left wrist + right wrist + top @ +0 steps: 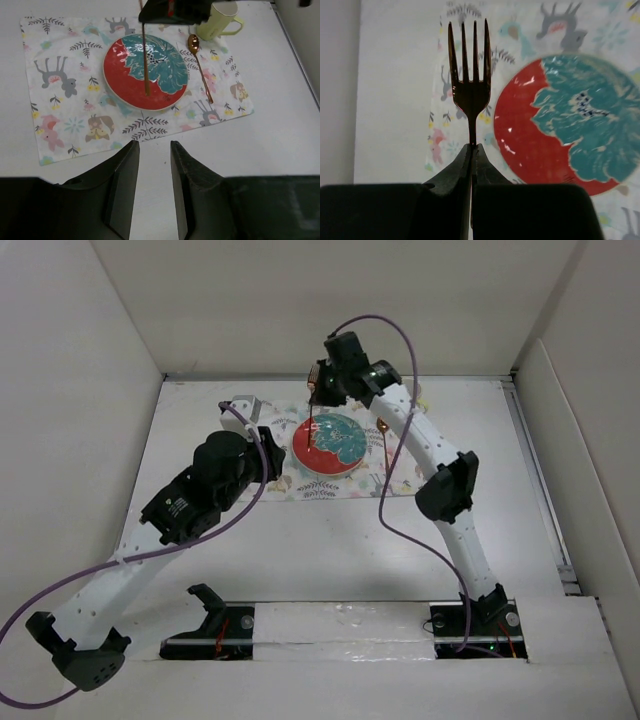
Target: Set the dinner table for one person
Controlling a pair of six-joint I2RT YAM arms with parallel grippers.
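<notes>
So from the left: the left tool (154, 145) hovers over bare white desk (280, 125) with its jaws apart and nothing between them, parked just off the 6 o'clock edge of the printed mat (65, 100). The desk is the big plain surface under everything. The mat lies flat on it toward 12 o'clock from the arm bases, roughly centred between the two arms. On the mat sits the red and teal plate (125, 75), a bit toward the mat's 12 o'clock side. The right tool (472, 146) is above the plate's 12 o'clock rim, clamped tight on a copper-coloured fork (470, 75) at the neck just under the tines, which point to 12 o'clock in its own wrist view. In the left wrist view the fork's handle runs down over the plate and ends above the red part. I can't tell if it touches the plate. At the plate's 3 o'clock a matching spoon (200, 70) lies on the mat, bowl toward 12 o'clock, close to the plate but apart from it. At about 1 o'clock from the plate a pale yellow mug (217, 22) stands upright at the mat's corner, handle toward 3 o'clock.
</notes>
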